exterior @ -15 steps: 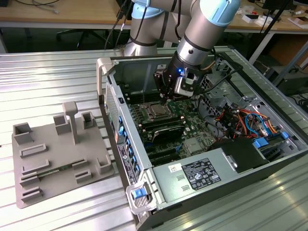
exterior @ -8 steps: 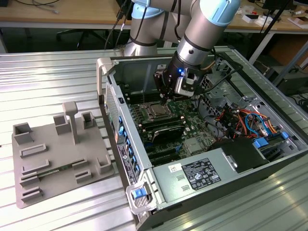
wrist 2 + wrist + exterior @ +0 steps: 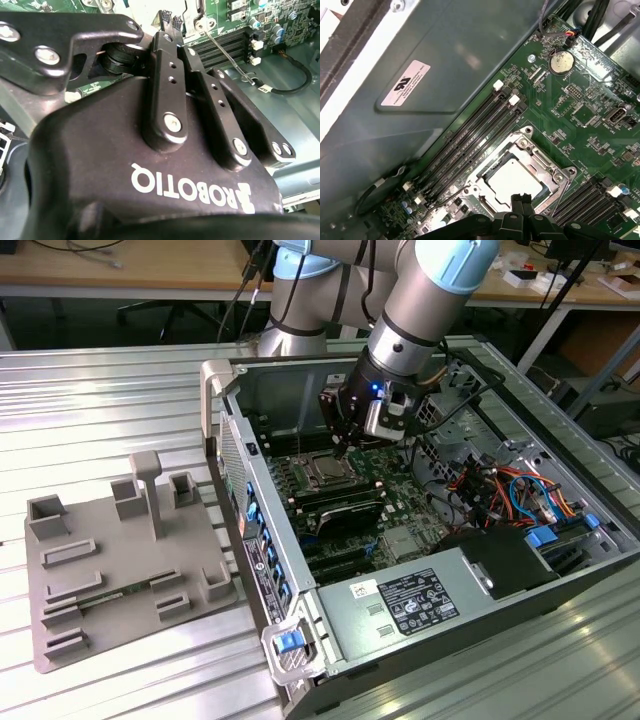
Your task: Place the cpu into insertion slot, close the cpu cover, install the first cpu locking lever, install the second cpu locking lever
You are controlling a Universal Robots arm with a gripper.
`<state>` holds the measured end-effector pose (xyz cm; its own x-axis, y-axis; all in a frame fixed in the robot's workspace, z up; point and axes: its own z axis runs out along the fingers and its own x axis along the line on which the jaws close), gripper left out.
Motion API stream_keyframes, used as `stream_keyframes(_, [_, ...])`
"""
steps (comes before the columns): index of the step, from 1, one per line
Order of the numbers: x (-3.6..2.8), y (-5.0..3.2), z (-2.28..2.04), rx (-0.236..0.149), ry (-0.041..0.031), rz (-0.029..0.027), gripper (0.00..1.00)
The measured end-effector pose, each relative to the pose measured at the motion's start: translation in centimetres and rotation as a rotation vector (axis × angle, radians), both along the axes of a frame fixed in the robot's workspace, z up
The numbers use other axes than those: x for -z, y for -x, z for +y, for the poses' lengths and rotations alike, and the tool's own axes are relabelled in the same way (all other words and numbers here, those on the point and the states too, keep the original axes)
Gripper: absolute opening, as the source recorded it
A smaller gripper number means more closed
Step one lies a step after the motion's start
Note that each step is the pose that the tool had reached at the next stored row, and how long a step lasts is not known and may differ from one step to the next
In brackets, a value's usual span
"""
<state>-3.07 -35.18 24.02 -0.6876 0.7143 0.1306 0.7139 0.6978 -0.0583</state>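
Observation:
The cpu (image 3: 512,180) lies flat in the insertion slot (image 3: 522,142) on the green board, its silvery top showing through the cut-out of the cpu cover (image 3: 547,172), which lies down over it. My gripper (image 3: 522,199) hangs just above the cover's near edge with its black fingertips together and nothing between them. A thin wire locking lever (image 3: 225,52) runs slanting past the fingers (image 3: 162,60) in the second wrist view. In the exterior view the gripper (image 3: 343,448) sits over the cpu (image 3: 327,474) inside the open computer case.
Long black memory slots (image 3: 465,140) flank the socket on both sides. The case's grey metal wall (image 3: 445,75) rises close by. Bundled cables (image 3: 510,490) and a power supply (image 3: 400,605) fill the case's other end. A grey parts fixture (image 3: 120,560) lies at the exterior view's left.

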Motion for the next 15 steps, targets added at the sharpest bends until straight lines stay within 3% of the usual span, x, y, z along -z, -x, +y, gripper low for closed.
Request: stream_keyframes(15, [0.00, 0.00, 0.00, -0.036, 0.0000, 0.0000, 0.11])
